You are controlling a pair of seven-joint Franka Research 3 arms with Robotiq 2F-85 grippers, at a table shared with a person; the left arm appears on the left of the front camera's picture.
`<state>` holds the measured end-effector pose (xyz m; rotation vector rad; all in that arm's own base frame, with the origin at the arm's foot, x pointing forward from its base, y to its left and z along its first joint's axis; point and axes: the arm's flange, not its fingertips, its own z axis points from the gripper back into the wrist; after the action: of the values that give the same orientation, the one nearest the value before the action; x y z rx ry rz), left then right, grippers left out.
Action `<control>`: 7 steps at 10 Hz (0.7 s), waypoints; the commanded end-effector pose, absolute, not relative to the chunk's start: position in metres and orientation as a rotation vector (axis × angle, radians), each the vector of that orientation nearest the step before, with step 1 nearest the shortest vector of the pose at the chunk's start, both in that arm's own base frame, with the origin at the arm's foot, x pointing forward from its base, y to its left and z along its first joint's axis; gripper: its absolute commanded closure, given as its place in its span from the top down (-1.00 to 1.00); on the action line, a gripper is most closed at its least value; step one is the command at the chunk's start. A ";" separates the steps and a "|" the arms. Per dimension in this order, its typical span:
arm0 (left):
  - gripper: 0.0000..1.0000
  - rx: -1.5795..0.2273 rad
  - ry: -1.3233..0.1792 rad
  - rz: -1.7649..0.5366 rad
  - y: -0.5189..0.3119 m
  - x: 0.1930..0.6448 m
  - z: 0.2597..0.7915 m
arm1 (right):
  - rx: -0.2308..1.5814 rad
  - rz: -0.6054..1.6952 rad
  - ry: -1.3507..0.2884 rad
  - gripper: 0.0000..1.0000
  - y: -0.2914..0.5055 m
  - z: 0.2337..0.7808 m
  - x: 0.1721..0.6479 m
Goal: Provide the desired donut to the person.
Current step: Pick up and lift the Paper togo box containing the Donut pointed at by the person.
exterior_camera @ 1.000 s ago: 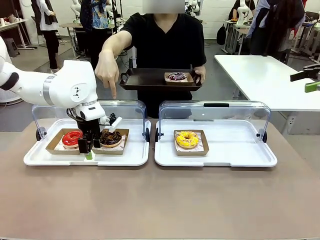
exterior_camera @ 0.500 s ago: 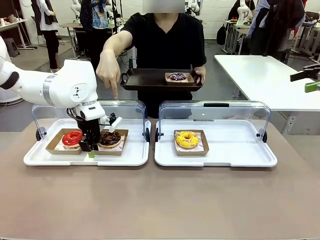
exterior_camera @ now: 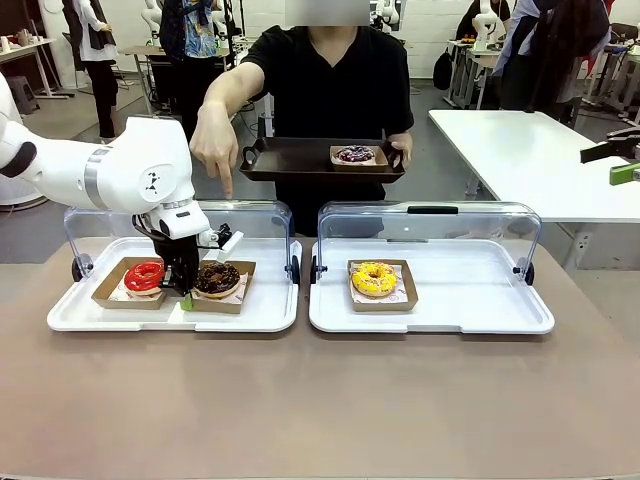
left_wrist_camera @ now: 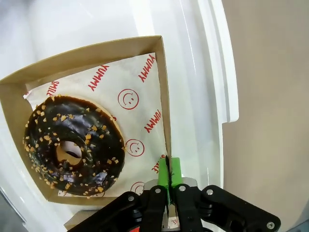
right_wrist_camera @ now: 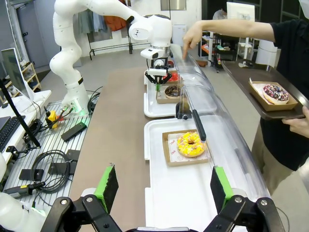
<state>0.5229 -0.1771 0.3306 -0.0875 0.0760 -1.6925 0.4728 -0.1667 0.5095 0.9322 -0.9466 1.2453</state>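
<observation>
While the person [exterior_camera: 330, 90] points down: left hand [left_wrist_camera: 167, 169] pinches one wall of the cardboard tray [left_wrist_camera: 87, 55] holding the chocolate donut [left_wrist_camera: 96, 145], on the left white tray [exterior_camera: 60, 318].
Right hand [right_wrist_camera: 161, 191]: spread wide, well apart.
Slip risk: the thin wall could buckle or slide free on lifting.
Tilt risk: a one-edge grip may spill the donut.

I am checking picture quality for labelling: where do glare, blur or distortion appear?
Front view: sharp, evenly lit, faint reflections on the clear lid. Left wrist view: white tray nearly washed out, chocolate donut sharp. Right wrist view: wide-angle lens slightly bends the table edge.
</observation>
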 end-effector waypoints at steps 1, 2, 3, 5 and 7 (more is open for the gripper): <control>-1.00 -0.045 0.093 -1.688 -0.178 0.522 0.336 | 0.943 1.246 -0.948 1.00 -0.167 0.510 0.472; -1.00 -0.032 0.086 -1.694 -0.178 0.517 0.341 | 0.943 1.246 -0.948 1.00 -0.167 0.510 0.472; -1.00 -0.024 0.084 -1.701 -0.179 0.511 0.350 | 0.943 1.246 -0.948 1.00 -0.167 0.510 0.472; -1.00 -0.062 0.130 -1.700 -0.190 0.481 0.399 | 0.943 1.246 -0.948 1.00 -0.167 0.510 0.472; -1.00 -0.077 0.129 -1.706 -0.205 0.433 0.465 | 0.943 1.246 -0.948 1.00 -0.167 0.510 0.472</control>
<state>0.4586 -0.2008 0.4372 -0.0692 0.1353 -1.7280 0.4729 -0.1665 0.5092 0.9331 -0.9462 1.2451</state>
